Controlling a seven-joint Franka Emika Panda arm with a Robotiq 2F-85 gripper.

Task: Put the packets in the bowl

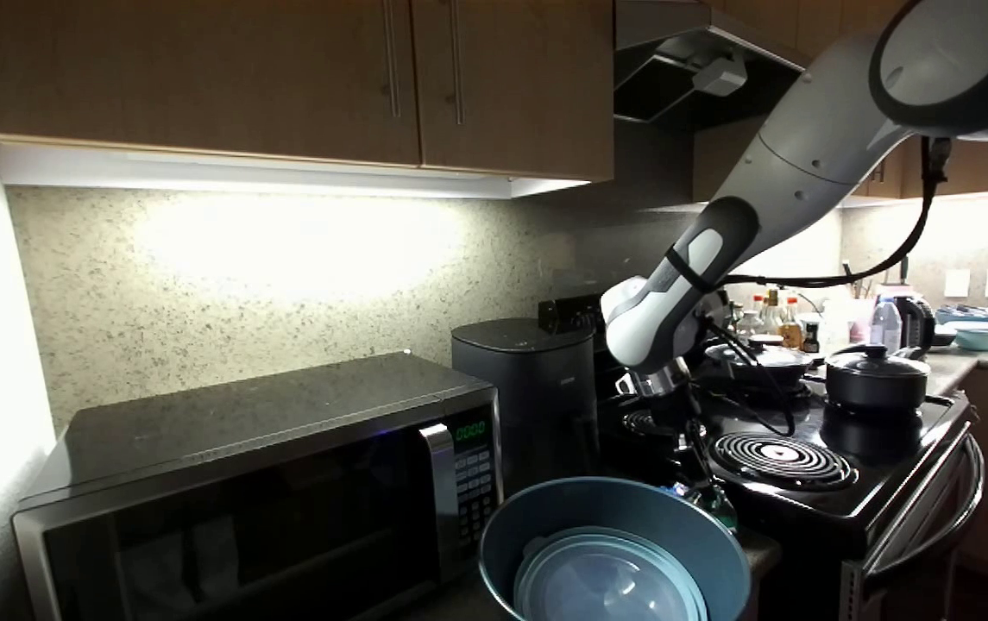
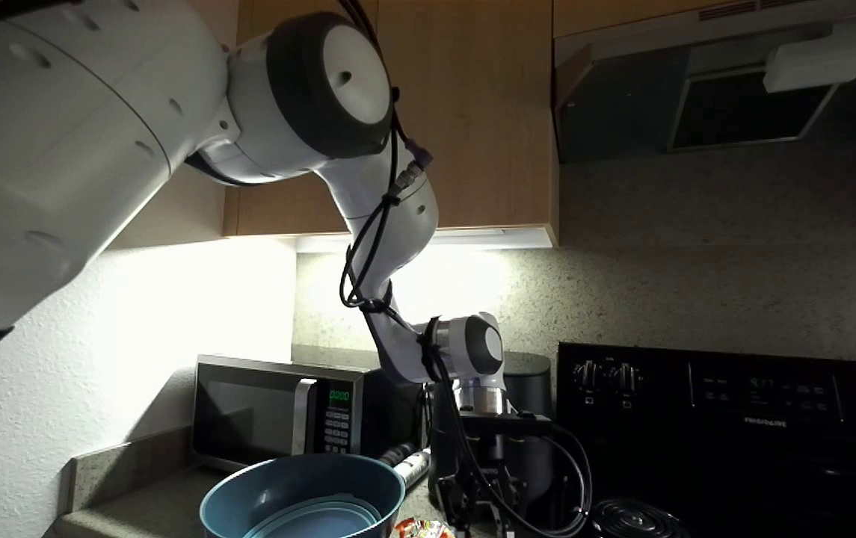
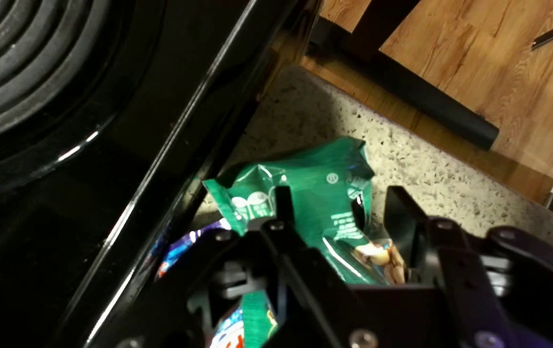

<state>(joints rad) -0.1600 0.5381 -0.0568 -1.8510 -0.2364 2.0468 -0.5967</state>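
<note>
A crinkled green packet point(image 3: 315, 169) lies on the counter beside the stove in the wrist view. My gripper point(image 3: 340, 193) stands over it, fingers apart: the left one overlaps the packet, and speckled counter shows between the packet and the right one. Partly hidden by the gripper, a purple-blue packet point(image 3: 190, 245) pokes out on the left. In an exterior view, a red-and-white patterned packet point(image 2: 424, 530) shows at the bottom edge, close to the gripper point(image 2: 484, 525). The blue-grey bowl point(image 1: 714, 552) sits right beside the gripper in both exterior views.
Several pale blue round lids or dishes point(image 1: 610, 586) are nested in the bowl. Behind are a microwave point(image 1: 286, 483) and a tall black container point(image 1: 524, 388). The stove point(image 3: 160, 145) borders the counter strip point(image 3: 402, 159), which drops off to the floor.
</note>
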